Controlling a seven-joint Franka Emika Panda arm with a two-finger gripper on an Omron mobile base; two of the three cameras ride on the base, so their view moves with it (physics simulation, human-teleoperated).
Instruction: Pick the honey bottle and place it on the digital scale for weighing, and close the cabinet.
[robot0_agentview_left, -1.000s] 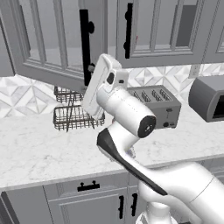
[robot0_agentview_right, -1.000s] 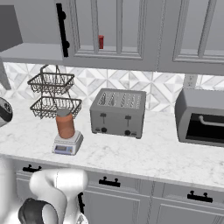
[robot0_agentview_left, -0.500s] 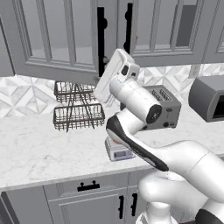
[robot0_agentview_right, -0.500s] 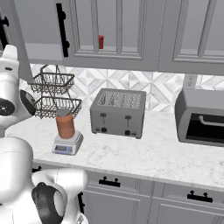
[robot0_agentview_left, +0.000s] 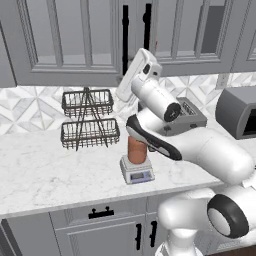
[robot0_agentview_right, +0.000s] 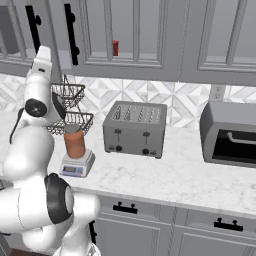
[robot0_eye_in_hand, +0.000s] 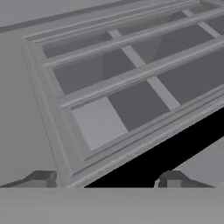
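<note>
The honey bottle (robot0_agentview_left: 137, 149) (robot0_agentview_right: 74, 142), orange-brown, stands upright on the small digital scale (robot0_agentview_left: 136, 173) (robot0_agentview_right: 76, 165) on the counter. My gripper (robot0_agentview_left: 147, 55) (robot0_agentview_right: 44, 52) (robot0_eye_in_hand: 107, 179) is raised above them, against the wall cabinet's left door (robot0_agentview_left: 65, 40) (robot0_eye_in_hand: 127, 87). Its fingers are spread open with nothing between them. The door's glass panes are close in front of the hand, and a black bar handle (robot0_eye_in_hand: 175, 151) runs across at the lower right. That door is still slightly ajar; the two handles (robot0_agentview_left: 125, 30) stand side by side.
A two-tier wire basket (robot0_agentview_left: 89, 120) (robot0_agentview_right: 70, 107) stands just behind the scale. The grey toaster (robot0_agentview_right: 135, 128) is right of it, the microwave (robot0_agentview_right: 231, 134) further right. A small red can (robot0_agentview_right: 115, 47) sits inside the cabinet. My arm arches over the scale.
The left cabinet door has swung from wide open to slightly ajar. My hand has followed it up and to the right. Bottle and scale have not moved.
</note>
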